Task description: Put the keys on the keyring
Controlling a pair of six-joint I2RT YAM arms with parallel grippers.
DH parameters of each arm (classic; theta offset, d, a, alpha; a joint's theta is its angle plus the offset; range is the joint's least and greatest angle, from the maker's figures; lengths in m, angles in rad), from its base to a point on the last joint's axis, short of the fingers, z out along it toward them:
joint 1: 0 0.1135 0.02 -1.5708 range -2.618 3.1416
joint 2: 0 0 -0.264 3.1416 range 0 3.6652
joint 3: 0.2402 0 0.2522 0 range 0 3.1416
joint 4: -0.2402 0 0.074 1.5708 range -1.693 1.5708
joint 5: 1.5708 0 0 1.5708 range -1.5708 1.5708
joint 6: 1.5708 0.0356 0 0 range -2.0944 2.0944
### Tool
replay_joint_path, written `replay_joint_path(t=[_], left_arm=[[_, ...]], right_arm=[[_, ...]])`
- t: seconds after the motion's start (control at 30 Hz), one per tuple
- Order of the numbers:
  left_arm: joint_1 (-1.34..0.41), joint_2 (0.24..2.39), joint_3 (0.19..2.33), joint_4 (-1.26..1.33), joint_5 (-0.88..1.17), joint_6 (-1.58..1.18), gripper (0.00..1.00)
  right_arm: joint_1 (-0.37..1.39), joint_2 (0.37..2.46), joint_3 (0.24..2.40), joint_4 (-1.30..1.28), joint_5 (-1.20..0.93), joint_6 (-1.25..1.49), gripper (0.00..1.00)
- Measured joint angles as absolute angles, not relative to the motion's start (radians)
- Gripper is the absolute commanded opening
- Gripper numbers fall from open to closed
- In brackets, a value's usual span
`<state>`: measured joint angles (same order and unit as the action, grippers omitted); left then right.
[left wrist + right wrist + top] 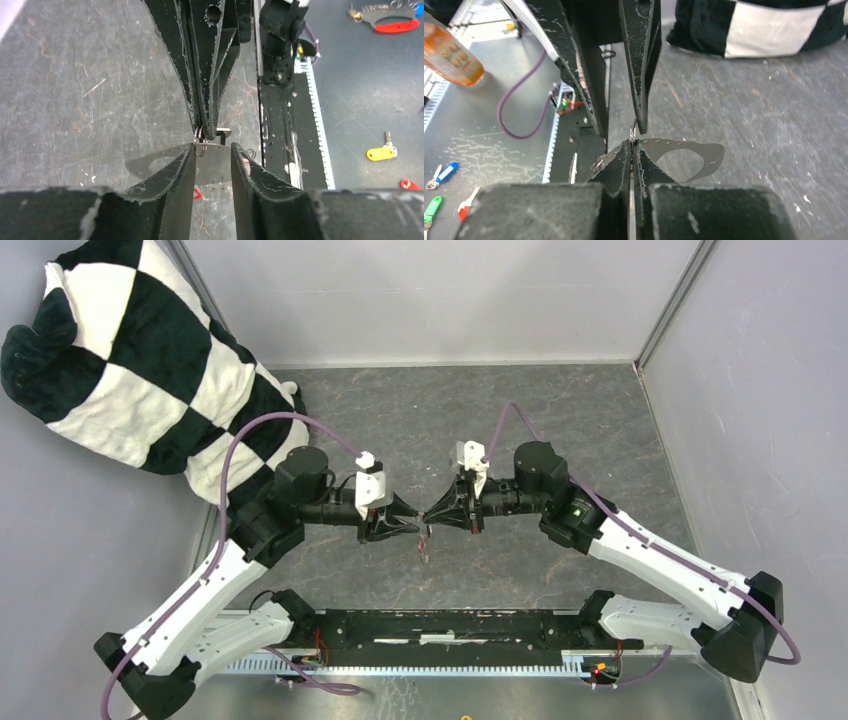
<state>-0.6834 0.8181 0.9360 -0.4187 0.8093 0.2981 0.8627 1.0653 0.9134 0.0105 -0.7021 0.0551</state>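
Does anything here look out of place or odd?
Yes. A checkered cushion slumps over the table's back left corner, and a yellow-tagged key and a blue-tagged key lie loose beyond the base rail.

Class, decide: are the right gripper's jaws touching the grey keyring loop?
Touching. The right wrist view shows the right gripper with its jaws shut on the edge of the keyring.
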Motion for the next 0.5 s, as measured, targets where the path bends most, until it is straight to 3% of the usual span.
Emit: replay_joint_path(t=[0.5], left_arm=[[-0.69,1.002,1.119,-0.659,0.795,0.493,0.3]], right_arm=[[0.892,1.196,1.136,-0.392,-0.598,-0.111,0.01]])
